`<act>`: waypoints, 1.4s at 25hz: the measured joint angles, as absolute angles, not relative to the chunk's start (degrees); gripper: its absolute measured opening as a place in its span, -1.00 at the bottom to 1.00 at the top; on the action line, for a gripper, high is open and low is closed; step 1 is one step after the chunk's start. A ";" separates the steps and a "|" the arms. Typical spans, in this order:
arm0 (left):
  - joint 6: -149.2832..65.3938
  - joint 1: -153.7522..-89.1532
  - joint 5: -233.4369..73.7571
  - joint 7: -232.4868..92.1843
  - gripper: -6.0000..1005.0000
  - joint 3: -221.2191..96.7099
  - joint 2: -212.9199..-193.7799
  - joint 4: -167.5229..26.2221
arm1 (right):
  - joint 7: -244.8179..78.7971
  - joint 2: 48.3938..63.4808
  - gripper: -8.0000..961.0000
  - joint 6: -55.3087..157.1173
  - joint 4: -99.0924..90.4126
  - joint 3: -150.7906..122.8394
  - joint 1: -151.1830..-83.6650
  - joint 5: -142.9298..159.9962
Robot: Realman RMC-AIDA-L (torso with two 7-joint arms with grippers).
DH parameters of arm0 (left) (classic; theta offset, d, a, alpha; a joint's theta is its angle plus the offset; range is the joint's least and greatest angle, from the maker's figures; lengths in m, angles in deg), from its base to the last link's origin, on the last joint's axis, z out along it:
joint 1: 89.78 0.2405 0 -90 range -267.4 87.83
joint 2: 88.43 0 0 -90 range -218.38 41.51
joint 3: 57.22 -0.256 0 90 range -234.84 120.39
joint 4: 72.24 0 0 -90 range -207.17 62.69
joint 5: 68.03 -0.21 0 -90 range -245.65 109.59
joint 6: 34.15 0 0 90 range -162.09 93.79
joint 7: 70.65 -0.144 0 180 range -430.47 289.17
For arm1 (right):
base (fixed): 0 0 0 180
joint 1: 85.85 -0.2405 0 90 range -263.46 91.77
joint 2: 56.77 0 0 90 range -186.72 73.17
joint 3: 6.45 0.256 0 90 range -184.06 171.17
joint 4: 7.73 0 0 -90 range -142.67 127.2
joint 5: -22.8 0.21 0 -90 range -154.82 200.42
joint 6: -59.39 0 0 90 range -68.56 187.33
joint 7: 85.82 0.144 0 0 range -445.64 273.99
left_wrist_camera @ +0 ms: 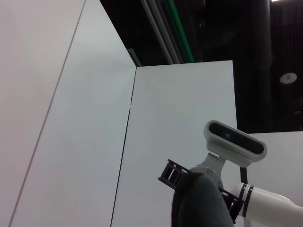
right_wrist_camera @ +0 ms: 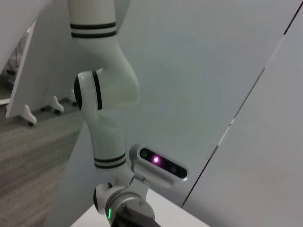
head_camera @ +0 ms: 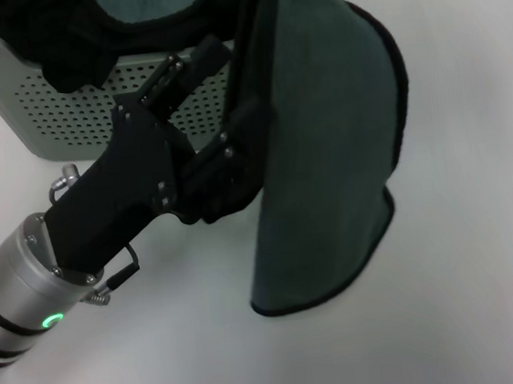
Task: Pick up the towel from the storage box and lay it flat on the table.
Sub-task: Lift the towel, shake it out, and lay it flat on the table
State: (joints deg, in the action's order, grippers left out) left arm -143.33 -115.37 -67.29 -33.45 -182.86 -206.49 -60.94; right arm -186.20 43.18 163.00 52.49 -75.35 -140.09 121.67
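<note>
left gripper (head_camera: 234, 153): centre frame, pinching towel (head_camera: 325, 148), fingers hidden, closure unclear
right gripper: out of frame
step: towel hanging over table (head_camera: 488, 296), clearing storage box (head_camera: 65, 120)
next: spreading it flat

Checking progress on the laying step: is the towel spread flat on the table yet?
No. The towel hangs in a vertical drape beside the left gripper, only its lower edge near the table.

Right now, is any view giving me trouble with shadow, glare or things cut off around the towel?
Head view: even light, no glare; the towel casts only a faint shadow on the table, its top cut off by the frame; the left gripper reads near-black against the storage box. Left wrist view: mostly panels, a sliver of towel at the edge. Right wrist view: no towel.
</note>
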 joint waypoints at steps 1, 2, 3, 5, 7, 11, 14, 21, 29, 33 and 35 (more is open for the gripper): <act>-143.34 -115.38 -67.31 -33.44 0.36 -182.85 -206.68 -61.06 | -186.20 43.12 -0.98 163.01 52.60 -75.38 -140.23 121.42; -143.27 -115.38 -67.38 -33.44 0.36 -182.85 -206.92 -61.19 | -186.28 43.05 -0.98 163.05 52.60 -75.41 -140.39 121.36; -143.04 -115.39 -67.40 -33.47 0.36 -182.84 -207.24 -61.41 | -186.37 42.96 -0.98 163.15 52.66 -75.45 -140.45 121.37; -142.28 -115.43 -67.29 -33.68 0.36 -182.68 -207.81 -61.97 | -186.62 42.65 -0.98 163.54 53.19 -76.04 -140.53 121.62; -141.30 -115.47 -67.15 -33.91 0.36 -182.37 -208.18 -62.41 | -186.67 42.33 -0.98 163.71 54.05 -77.09 -140.56 121.72; -140.27 -114.84 -66.48 -34.19 0.36 -180.86 -208.47 -62.62 | -186.19 41.85 -0.98 163.84 57.10 -79.18 -140.55 121.84; -142.19 -113.50 -66.17 -34.16 0.36 -178.42 -208.21 -62.13 | -186.01 41.47 -0.98 163.94 57.98 -79.35 -140.26 121.91; -147.68 -113.27 -66.48 -32.84 0.36 -176.23 -206.29 -62.16 | -185.93 40.10 -0.98 164.18 63.84 -80.53 -138.20 123.98; -146.81 -119.15 -69.14 -32.16 0.36 -176.87 -206.47 -64.44 | -187.26 40.11 -0.98 164.18 65.00 -80.59 -139.74 124.37; -146.44 -121.86 -74.76 -31.86 0.36 -176.86 -206.16 -64.47 | -188.42 40.02 -0.98 164.13 64.03 -80.22 -140.79 124.16; -146.32 -123.28 -78.26 -31.08 0.36 -176.77 -205.75 -64.44 | -189.51 40.00 -0.98 164.09 63.88 -79.39 -140.71 123.95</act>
